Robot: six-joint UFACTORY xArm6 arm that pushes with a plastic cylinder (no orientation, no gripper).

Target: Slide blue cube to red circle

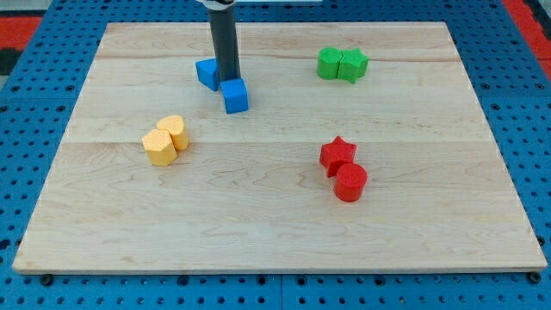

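The blue cube [234,96] sits on the wooden board at the upper middle-left. My tip [228,78] stands just behind it, touching or nearly touching its top-left edge. A second blue block [207,73] lies just to the left of the rod, partly hidden by it. The red circle [350,182], a short cylinder, lies at the lower right, touching a red star [337,154] just above it. The blue cube is far from the red circle, up and to the left of it.
Two yellow blocks [165,139] lie together at the middle left. Two green blocks [342,64] lie together at the upper right. The wooden board [275,241] rests on a blue pegboard [34,129].
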